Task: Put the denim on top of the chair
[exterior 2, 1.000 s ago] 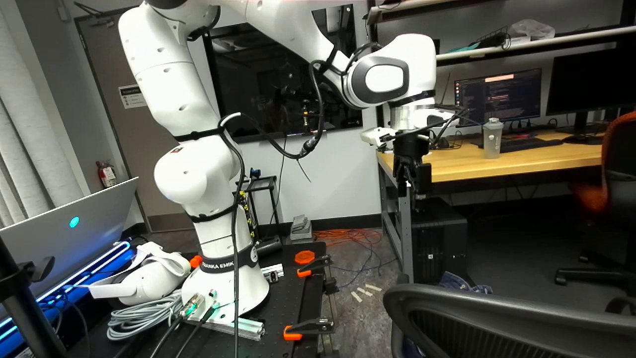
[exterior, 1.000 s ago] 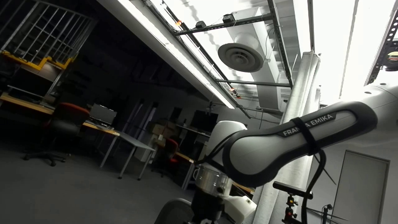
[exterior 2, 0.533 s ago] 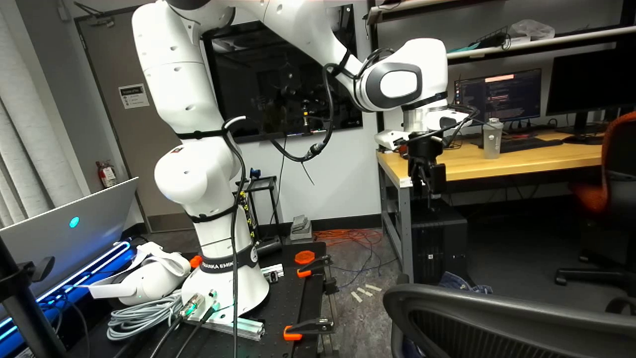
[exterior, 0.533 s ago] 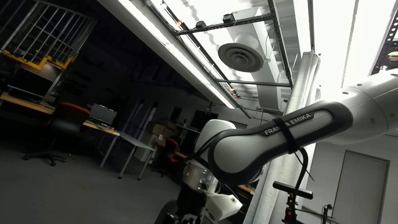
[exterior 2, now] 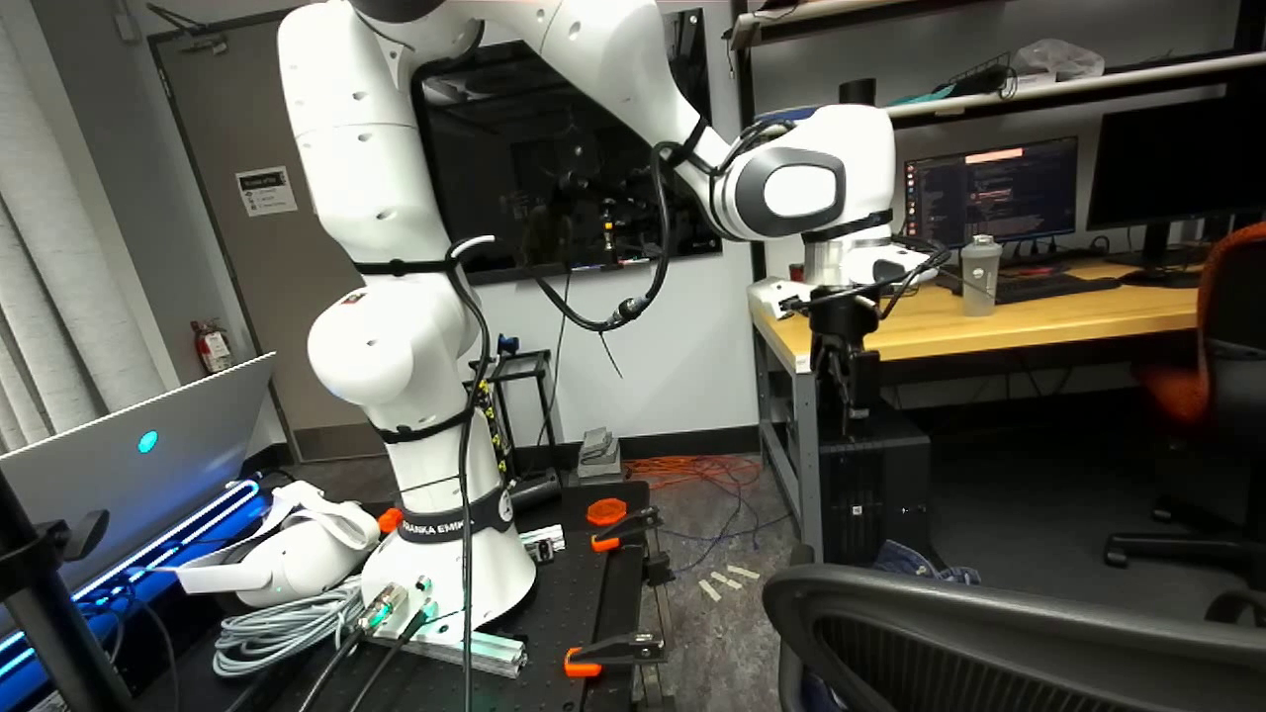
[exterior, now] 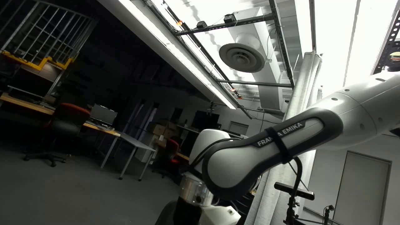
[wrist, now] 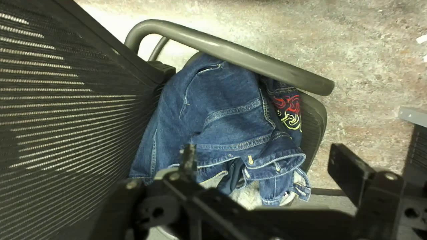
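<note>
Nearest in the wrist view, the gripper (wrist: 263,153): fingers (wrist: 348,173) spread wide, holding nothing that shows. Chair (wrist: 50,116) next, its mesh backrest rising along the left side of that view, armrest (wrist: 230,48) slanting across the upper part. Lower down, on the seat (wrist: 316,116), lies the denim (wrist: 230,110): dark blue, paler along seams, rumpled, a strip of it hidden by the armrest, red and yellow stitching (wrist: 291,113) near the seat's edge. Pale fuzzy stuff (wrist: 247,196) in the lower folds; lining or a separate piece, cannot tell. The gap between the fingers falls over the cloth in this view, but no grip on it; in an exterior view the gripper hangs above and apart from the scrap of blue (exterior 2: 902,557) showing past the backrest's top rim. Progress, my reading: the denim is on the chair only as far as the seat, not over the top of the backrest. If the backrest is the goal, nearly everything is left: descend, pinch a fold, lift, drape, release. If the seat suffices, the placing looks done and only the retreat is left. Leaning to the former, since the task says "on top". Beyond the chair, speckled floor (wrist: 377,66). Farther, a black computer tower (exterior 2: 875,485) under the wooden desk (exterior 2: 1048,321); on the desk a shaker bottle (exterior 2: 980,277), then a lit monitor (exterior 2: 1029,183) behind.
</note>
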Motion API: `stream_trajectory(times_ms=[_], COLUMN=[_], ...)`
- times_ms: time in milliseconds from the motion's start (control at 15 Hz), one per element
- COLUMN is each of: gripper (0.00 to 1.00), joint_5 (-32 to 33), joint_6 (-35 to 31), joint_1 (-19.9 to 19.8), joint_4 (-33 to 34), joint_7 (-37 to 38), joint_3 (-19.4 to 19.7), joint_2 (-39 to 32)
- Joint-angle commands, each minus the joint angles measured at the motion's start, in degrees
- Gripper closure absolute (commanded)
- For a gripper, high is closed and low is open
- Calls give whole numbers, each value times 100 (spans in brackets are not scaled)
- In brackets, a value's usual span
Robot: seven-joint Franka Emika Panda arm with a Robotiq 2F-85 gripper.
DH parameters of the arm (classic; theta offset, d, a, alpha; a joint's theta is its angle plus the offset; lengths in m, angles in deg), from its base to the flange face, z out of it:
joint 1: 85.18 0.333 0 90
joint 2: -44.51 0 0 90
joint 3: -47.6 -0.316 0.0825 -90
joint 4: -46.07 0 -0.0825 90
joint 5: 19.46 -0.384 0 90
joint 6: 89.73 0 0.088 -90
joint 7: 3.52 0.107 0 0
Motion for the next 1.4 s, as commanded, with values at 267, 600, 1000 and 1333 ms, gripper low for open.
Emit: stream_trajectory(times_ms=[267,600,1000,1333], gripper=[0,0,0,0], joint_5=[741,808,526,529], joint_6=[-958,-1730,-1870,-1797], joint_1=[343,730,985,1010], joint_4=[584,1014,1224,1436], joint_7=[1161,1490,1662,1581], joint_3=[133,416,688,684], joint_2=[-1637,-2483,-2730,-2909])
